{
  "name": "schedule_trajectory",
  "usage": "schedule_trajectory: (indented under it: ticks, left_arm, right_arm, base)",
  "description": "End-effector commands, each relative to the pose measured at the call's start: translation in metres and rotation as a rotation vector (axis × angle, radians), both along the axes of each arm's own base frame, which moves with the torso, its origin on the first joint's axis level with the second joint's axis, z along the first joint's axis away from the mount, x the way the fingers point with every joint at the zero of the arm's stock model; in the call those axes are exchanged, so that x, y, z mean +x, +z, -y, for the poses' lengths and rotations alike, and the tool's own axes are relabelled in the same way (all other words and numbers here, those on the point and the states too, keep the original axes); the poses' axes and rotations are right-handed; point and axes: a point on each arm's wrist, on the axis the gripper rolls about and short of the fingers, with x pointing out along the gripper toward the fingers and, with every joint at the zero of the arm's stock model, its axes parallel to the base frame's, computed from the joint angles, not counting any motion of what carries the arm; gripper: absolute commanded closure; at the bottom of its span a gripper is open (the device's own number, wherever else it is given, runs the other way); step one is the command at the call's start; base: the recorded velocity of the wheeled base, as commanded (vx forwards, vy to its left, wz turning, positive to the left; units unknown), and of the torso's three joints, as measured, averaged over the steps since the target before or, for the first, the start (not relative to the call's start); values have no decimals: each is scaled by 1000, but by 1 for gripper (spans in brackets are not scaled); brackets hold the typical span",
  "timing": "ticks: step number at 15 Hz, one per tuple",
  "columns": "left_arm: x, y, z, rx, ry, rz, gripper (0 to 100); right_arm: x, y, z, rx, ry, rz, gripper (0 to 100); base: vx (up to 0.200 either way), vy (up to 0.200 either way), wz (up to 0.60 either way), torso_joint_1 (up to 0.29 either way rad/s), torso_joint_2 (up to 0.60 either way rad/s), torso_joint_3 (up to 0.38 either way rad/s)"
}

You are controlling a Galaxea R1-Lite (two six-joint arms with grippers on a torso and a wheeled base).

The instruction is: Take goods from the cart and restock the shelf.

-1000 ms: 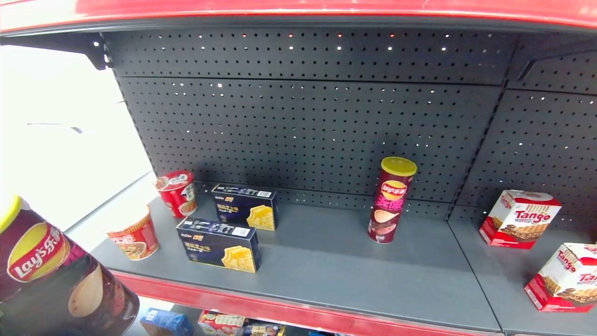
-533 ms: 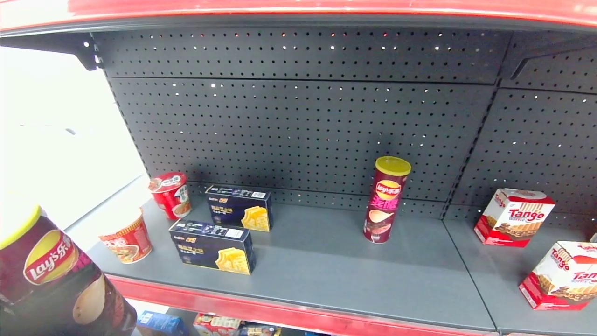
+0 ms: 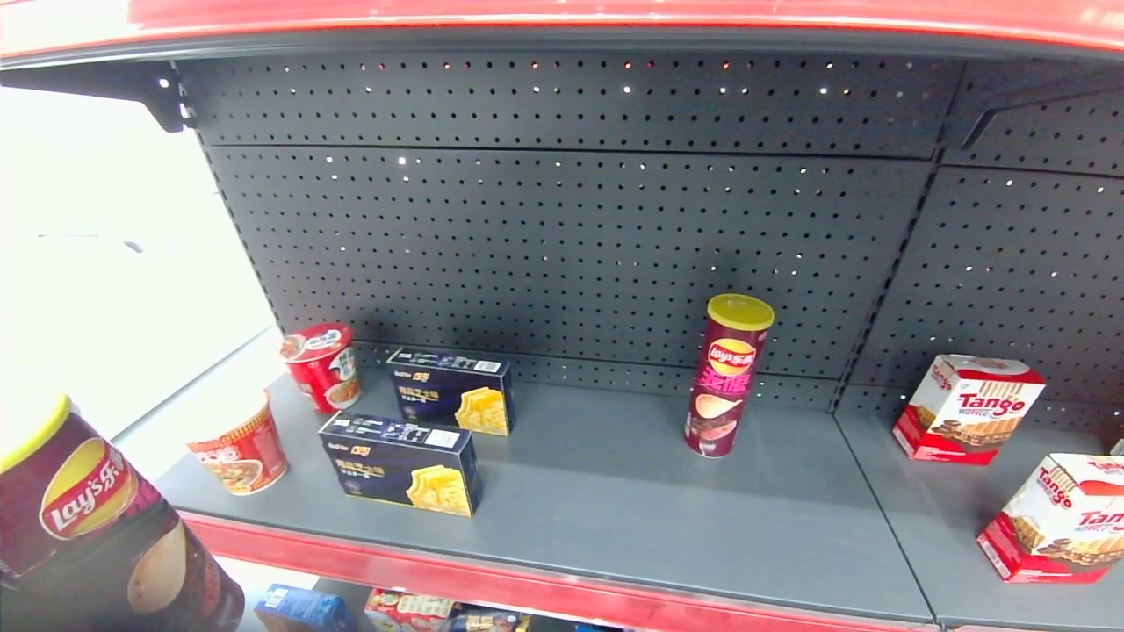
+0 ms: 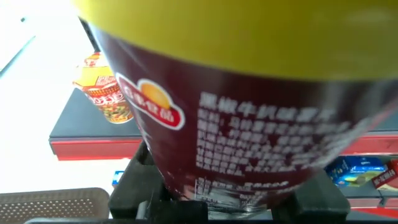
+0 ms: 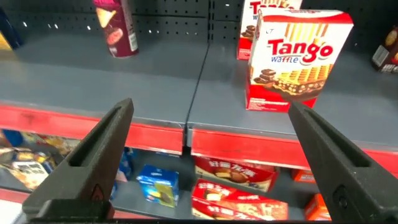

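Observation:
A dark-red chip can with a yellow lid [image 3: 88,518] is held tilted at the lower left, in front of the grey shelf [image 3: 615,509]. In the left wrist view my left gripper [image 4: 227,199] is shut on this chip can [image 4: 249,124], with a black finger on each side of its body. A second, identical can [image 3: 727,377] stands upright near the back of the shelf, right of its middle. My right gripper [image 5: 211,155] is open and holds nothing. It hangs in front of the shelf's red front edge [image 5: 124,127], and that standing can [image 5: 116,28] is far behind it.
Two red noodle cups [image 3: 239,448] [image 3: 321,364] and two dark-blue boxes [image 3: 404,463] [image 3: 452,391] fill the shelf's left part. Wafer boxes [image 3: 966,408] [image 3: 1058,518] stand on the right section. Bare shelf lies around the standing can. A red upper shelf [image 3: 562,17] overhangs.
The head view has shifted a little, so the shelf goods sit slightly further left in it. The held can now shows a little lower. Nothing on the shelf has moved.

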Motion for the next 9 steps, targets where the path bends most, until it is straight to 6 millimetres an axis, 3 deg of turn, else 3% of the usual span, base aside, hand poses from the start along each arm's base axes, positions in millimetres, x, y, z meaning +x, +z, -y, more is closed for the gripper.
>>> schedule_trajectory:
  ticks: [1,5,6,7,9]
  left_arm:
    - [2,4,0,1,2,12,100]
    - [1,2,0,0,-5,5,100]
    - [1,1,0,0,-10,0,100]
    - [1,2,0,1,-5,2,100]
    - [3,3,0,1,1,0,100]
  right_arm:
    - [-9,78,1,51,67,129,0]
    - [43,138,-2,-73,122,9,0]
    - [53,155,-6,-85,225,41,0]
    - [59,160,-9,-125,323,33,0]
    - [89,172,-18,-169,388,-28,0]
  base:
    - [0,0,0,0,0,0]
    - [0,0,0,0,0,0]
    - [0,0,0,0,0,0]
    - [0,0,0,0,0,0]
    - [0,0,0,0,0,0]
